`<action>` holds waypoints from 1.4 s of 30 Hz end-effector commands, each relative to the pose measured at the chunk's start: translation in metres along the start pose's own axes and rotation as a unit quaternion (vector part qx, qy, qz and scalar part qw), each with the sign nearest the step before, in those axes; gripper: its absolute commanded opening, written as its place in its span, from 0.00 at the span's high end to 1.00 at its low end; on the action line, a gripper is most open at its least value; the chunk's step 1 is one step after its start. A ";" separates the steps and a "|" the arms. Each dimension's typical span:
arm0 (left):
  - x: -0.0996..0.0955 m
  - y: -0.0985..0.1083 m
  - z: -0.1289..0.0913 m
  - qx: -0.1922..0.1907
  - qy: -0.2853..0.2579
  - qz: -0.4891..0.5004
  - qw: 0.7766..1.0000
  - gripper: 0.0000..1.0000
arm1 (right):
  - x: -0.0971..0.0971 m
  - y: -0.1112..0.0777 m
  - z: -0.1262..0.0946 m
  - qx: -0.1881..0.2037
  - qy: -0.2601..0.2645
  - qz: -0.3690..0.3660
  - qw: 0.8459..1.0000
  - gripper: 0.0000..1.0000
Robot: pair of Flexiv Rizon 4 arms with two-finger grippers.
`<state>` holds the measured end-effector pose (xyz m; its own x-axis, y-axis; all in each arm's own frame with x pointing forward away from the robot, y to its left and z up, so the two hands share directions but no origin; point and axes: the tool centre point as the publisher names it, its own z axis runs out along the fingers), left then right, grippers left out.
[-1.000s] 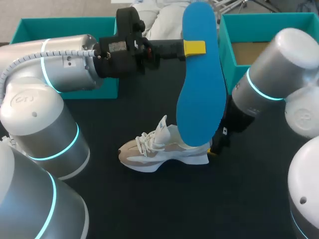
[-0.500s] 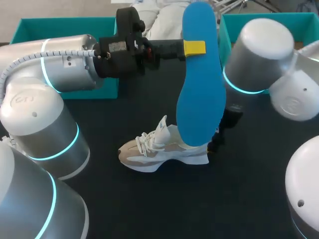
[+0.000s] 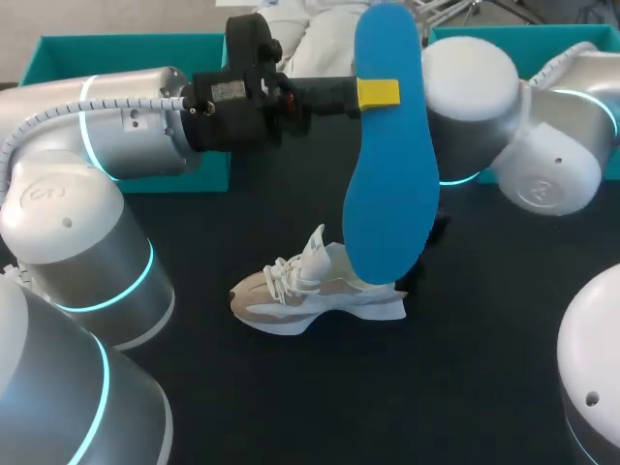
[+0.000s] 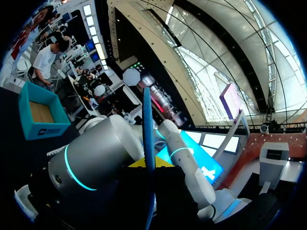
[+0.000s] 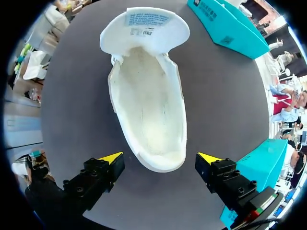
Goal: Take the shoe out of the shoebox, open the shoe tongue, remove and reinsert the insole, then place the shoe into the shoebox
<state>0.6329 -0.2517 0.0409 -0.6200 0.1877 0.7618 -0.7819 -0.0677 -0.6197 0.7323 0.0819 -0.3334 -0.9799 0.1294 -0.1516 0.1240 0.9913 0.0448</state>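
Since the earlier frame the right arm is swung toward upper centre; the right fingers are spread above the shoe at frame centre, and the insole is clamped upright by the left fingers.

Only a table; flat, plain, matte on top; near black from the head view, dark grey from the right wrist view; even in tone across both; stretching across the head view's lower part; one edge showing in the right wrist view.
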 end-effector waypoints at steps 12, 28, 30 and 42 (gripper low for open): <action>0.000 0.002 0.001 0.002 -0.001 0.000 1.000 1.00 | -0.002 0.014 0.003 0.032 -0.007 -0.032 0.999 0.00; 0.000 0.002 0.001 0.002 -0.001 0.000 1.000 1.00 | -0.007 0.024 -0.002 0.035 -0.010 -0.030 0.999 0.00; 0.000 0.002 0.001 0.002 -0.001 0.000 1.000 1.00 | -0.012 0.033 -0.006 0.031 -0.017 -0.037 0.999 0.00; 0.000 0.002 0.001 0.002 -0.001 0.000 1.000 1.00 | -0.034 0.051 0.024 0.015 -0.010 -0.062 0.998 0.00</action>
<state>0.6323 -0.2507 0.0410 -0.6198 0.1862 0.7624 -0.7822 -0.0680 -0.6193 0.7705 0.1194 -0.3314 -0.9837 0.0030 -0.1796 0.0035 1.0000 -0.0025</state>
